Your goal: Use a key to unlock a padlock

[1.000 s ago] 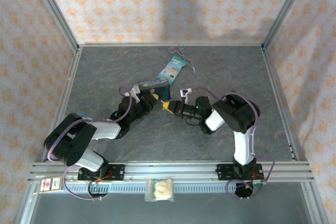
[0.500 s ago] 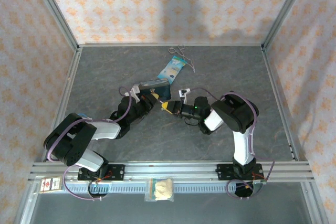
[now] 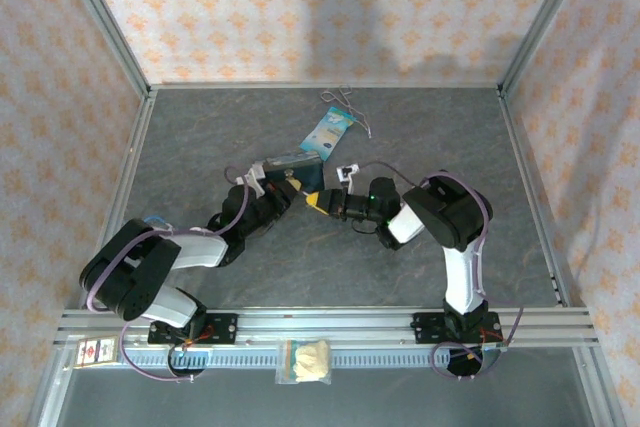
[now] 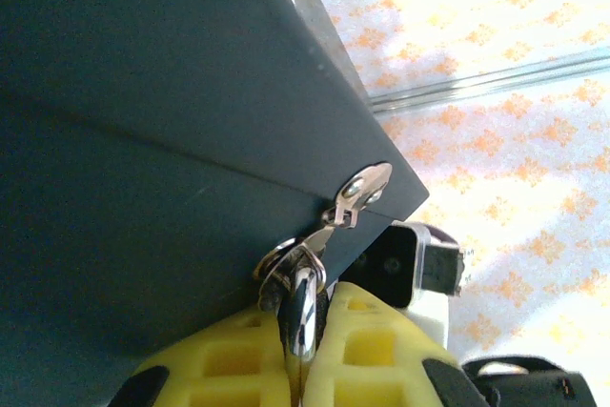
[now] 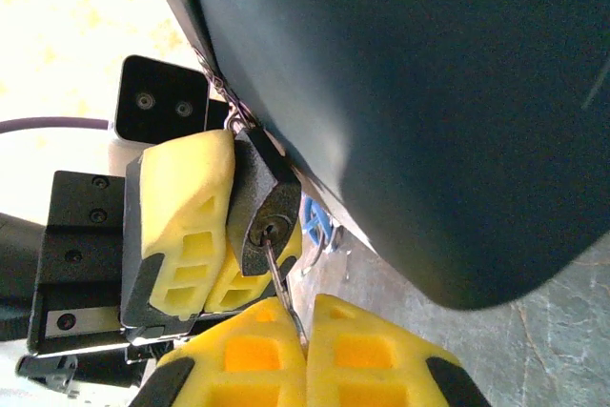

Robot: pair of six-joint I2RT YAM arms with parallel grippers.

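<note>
The padlock (image 5: pixel 264 207) hangs at the front of the raised tin (image 5: pixel 429 92) near the middle of the table (image 3: pixel 420 127). Its long axis runs from the tin's edge out to its keyhole end, which faces the right gripper (image 5: pixel 305 321). The left gripper (image 4: pixel 300 326) is clamped tight on the padlock's shackle. The right gripper is pinched shut on the key (image 5: pixel 282 278). The key's thin shaft points nearly level at the keyhole, with its tip at or just inside it.

The key's head is buried between the pads. The shackle shows in front of the tin. From above, the padlock and key are too small to make out.
</note>
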